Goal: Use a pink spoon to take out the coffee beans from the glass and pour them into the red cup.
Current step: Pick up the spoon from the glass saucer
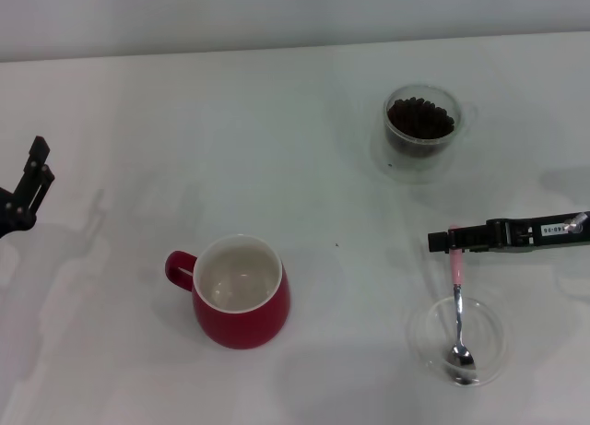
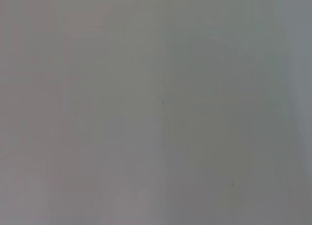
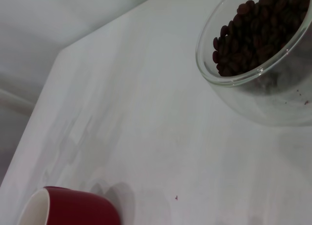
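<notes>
The red cup (image 1: 241, 294) stands at the front centre of the table, white inside, with nothing in it; its rim also shows in the right wrist view (image 3: 73, 205). At the back right, the glass (image 1: 422, 130) holds the coffee beans (image 1: 420, 118), seen close up in the right wrist view as the glass (image 3: 263, 100) and beans (image 3: 253, 34). The pink spoon (image 1: 455, 270) lies with its metal bowl in a shallow clear dish (image 1: 489, 351) and its handle pointing away. My right gripper (image 1: 439, 241) reaches in from the right, level with the handle's far end. My left gripper (image 1: 41, 163) is parked at the far left, open.
The table is white, and its back edge runs along the top of the head view. The left wrist view shows only a plain grey wall. Wide bare table lies between the red cup and the glass.
</notes>
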